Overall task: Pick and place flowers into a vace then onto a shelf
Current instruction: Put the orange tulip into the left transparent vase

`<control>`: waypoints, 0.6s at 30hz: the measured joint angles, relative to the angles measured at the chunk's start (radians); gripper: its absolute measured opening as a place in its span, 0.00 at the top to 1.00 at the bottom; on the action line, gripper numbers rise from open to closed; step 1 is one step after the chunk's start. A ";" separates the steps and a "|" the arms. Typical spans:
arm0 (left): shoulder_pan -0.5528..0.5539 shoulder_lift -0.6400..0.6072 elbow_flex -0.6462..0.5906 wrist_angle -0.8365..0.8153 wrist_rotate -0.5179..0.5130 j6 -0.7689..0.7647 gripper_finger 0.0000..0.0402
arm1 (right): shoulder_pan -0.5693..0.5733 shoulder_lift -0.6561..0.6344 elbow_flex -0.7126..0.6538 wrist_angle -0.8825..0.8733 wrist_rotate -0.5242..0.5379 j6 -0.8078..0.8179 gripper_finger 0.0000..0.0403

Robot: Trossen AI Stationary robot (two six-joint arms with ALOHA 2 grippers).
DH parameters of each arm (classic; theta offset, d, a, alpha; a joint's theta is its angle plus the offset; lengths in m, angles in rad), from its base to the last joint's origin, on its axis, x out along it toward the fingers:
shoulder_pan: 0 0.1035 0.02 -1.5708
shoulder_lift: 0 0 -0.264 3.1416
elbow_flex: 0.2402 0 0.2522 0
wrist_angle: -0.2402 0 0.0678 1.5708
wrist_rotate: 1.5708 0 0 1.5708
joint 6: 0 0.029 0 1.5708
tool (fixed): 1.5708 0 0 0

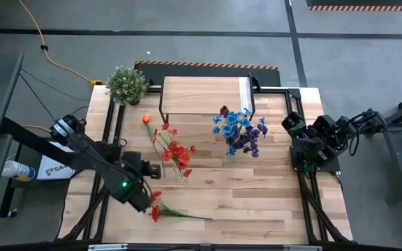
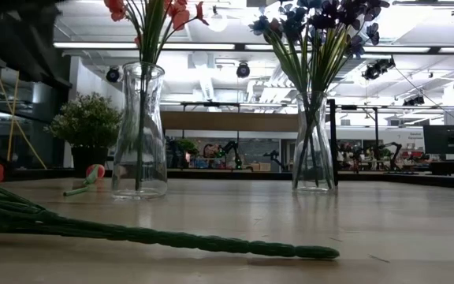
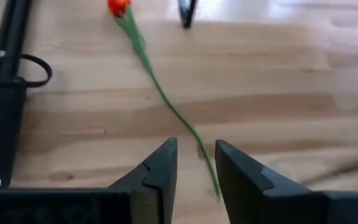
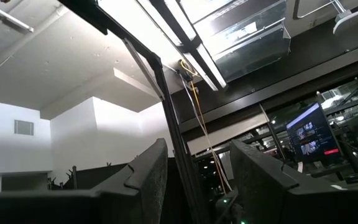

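My left gripper (image 3: 196, 171) hangs low over the table's (image 1: 257, 202) front left area, fingers parted with a narrow gap, holding nothing. An orange tulip (image 3: 118, 7) lies ahead of it, its stem running down between my fingertips. A red flower (image 1: 156, 211) lies flat nearby. Two vases (image 2: 139, 130) with flowers (image 1: 241, 131) stand before the shelf (image 1: 201, 95). My right gripper (image 4: 194, 177) waits at the right edge, aimed upward, fingers parted

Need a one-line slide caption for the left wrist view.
Left pincer open, straddling the lower stem of the orange tulip lying on the wooden tabletop.
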 joint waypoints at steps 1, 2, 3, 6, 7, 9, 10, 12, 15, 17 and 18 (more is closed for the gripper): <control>0.019 0.000 -0.006 -0.001 0.000 0.000 0.64 | 0.000 0.000 0.000 0.000 0.000 0.000 0.59; 0.038 0.000 -0.011 0.000 0.000 0.000 0.64 | 0.000 0.000 0.000 0.000 -0.001 0.000 0.59; 0.055 0.000 -0.018 0.000 0.002 0.005 0.64 | 0.000 0.000 0.000 0.000 -0.006 0.000 0.59; 0.106 0.000 -0.042 0.000 0.063 0.027 0.64 | 0.000 0.000 0.000 0.000 -0.014 0.003 0.59; 0.118 0.000 -0.053 0.001 0.093 0.027 0.64 | 0.000 0.000 0.000 0.000 -0.014 0.007 0.59; 0.133 -0.004 -0.079 0.033 0.114 0.034 0.64 | 0.000 0.000 0.000 0.000 -0.015 0.009 0.59; 0.134 -0.014 -0.099 0.066 0.113 0.042 0.64 | 0.000 0.000 0.000 0.000 -0.015 0.009 0.59; 0.133 -0.043 -0.144 0.138 0.092 0.048 0.64 | 0.000 0.000 0.000 0.000 -0.015 0.009 0.59; 0.132 -0.089 -0.226 0.239 0.071 0.049 0.64 | 0.000 0.000 0.000 0.000 -0.015 0.009 0.59; 0.132 -0.125 -0.286 0.290 0.071 0.047 0.64 | 0.000 0.000 0.000 0.000 -0.015 0.009 0.59; 0.133 -0.144 -0.313 0.318 0.070 0.043 0.64 | 0.000 0.000 0.000 0.000 -0.015 0.009 0.59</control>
